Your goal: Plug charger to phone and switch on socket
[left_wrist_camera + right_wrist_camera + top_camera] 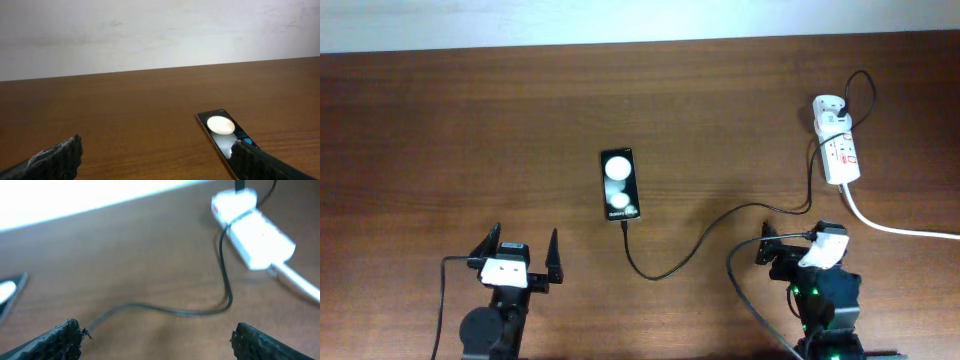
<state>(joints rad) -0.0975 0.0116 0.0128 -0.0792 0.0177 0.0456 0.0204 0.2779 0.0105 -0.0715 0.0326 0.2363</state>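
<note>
The left claw [525, 246] is spread wide and empty above the tabletop [440, 130], and the phone [621, 184] lies flat ahead of it, to its right. The right claw [803, 241] is also wide, holding nothing. The charger [690, 250] cable curves just ahead of it, tip touching the phone's near edge. The socket [837, 150] lies farther ahead.
</note>
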